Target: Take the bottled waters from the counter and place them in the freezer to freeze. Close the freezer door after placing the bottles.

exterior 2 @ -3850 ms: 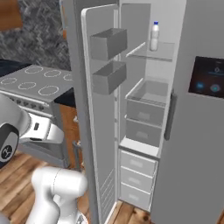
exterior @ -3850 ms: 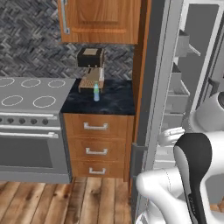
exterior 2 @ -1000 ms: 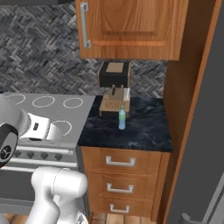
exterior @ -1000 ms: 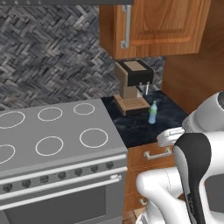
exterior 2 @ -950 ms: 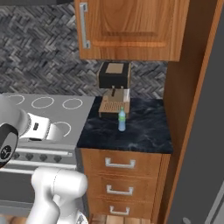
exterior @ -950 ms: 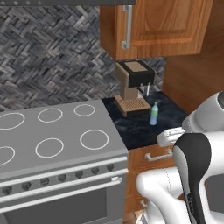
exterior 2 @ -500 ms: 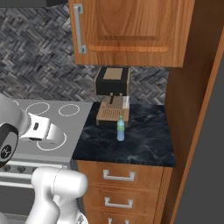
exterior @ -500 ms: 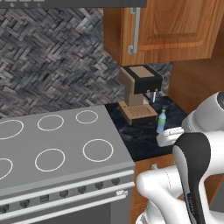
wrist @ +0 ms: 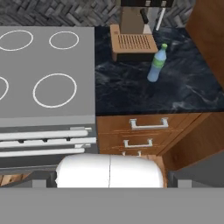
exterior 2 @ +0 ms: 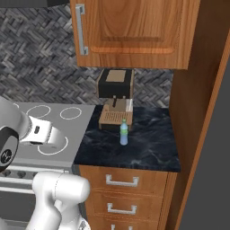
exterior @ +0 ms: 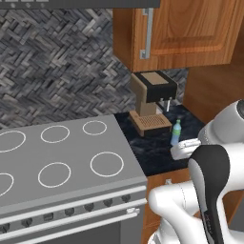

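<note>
The clear bluish-green bottle [exterior 2: 123,132] with a green cap stands upright on the black marbled counter [exterior 2: 148,150], just in front of the coffee machine's wooden tray. It also shows as the bottle [exterior: 176,133] in the left base view and the bottle [wrist: 157,64] in the hand view. My gripper [wrist: 112,183] hangs well back from the counter, above the floor in front of the drawers. Its dark fingertips [wrist: 43,180] stand far apart with nothing between them. The white bottle with the blue cap and the inside of the freezer are out of view; the grey outer side of the open freezer door shows at the right edge.
A brown and black coffee machine [exterior 2: 116,103] stands at the back of the counter under a brown wall cupboard [exterior 2: 134,31]. The grey stovetop [exterior: 57,164] with white rings lies to the left. Wooden drawers [wrist: 146,131] are below, and a tall wooden panel [exterior 2: 197,117] closes off the right.
The whole picture has shifted: the base has driven nearer the counter, so the counter and bottle look larger. The bottle keeps its place by the coffee machine.
</note>
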Robot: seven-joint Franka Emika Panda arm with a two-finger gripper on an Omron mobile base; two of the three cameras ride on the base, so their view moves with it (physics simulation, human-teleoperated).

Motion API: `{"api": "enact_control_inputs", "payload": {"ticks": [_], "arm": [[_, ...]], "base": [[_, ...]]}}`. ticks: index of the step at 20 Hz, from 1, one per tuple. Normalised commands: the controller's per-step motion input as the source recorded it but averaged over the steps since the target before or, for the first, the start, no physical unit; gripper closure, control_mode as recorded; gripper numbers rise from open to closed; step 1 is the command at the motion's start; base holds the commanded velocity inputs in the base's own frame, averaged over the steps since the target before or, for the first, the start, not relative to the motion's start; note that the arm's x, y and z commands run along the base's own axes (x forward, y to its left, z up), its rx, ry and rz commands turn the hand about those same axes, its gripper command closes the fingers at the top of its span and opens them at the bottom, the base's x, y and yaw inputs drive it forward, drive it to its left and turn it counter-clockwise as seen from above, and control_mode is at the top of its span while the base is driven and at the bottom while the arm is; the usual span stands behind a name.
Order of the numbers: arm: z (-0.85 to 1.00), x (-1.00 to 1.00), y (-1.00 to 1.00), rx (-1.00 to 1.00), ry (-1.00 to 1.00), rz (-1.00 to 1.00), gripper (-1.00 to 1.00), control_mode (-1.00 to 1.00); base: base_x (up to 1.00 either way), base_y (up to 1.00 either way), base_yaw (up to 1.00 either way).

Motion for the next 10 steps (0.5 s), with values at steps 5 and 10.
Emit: {"api": "enact_control_inputs", "payload": {"ticks": [5, 10], "arm": [[-0.01, 0.06, -0.04, 0.01, 0.0, 0.01, -1.0, -1.0], [-0.01, 0.28, -0.38, 0.03, -0.19, 0.11, -1.0, -1.0]], "base": [[0.0, 0.0, 0.0], [0.0, 0.0, 0.0]]}}
